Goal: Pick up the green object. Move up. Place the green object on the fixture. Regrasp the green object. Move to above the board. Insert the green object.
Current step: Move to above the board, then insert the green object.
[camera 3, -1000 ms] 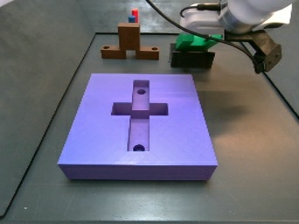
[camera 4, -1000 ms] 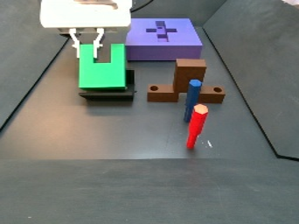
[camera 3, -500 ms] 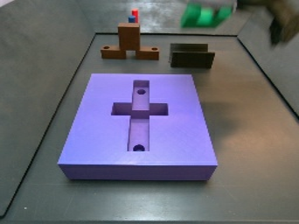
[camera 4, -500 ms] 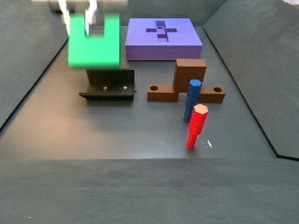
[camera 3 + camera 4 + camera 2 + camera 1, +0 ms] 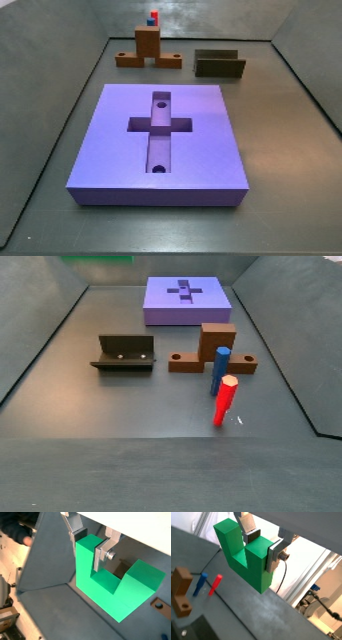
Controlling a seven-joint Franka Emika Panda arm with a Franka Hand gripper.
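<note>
The green object (image 5: 246, 556), clamped on one arm by the gripper (image 5: 264, 545), has been lifted off the fixture (image 5: 221, 63) far below, almost out of both side views, so regrasping appears done.

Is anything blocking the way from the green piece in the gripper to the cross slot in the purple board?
Nothing visible does. The gripper holds the green object high up, and the board has its cross recess open and bare.
</note>
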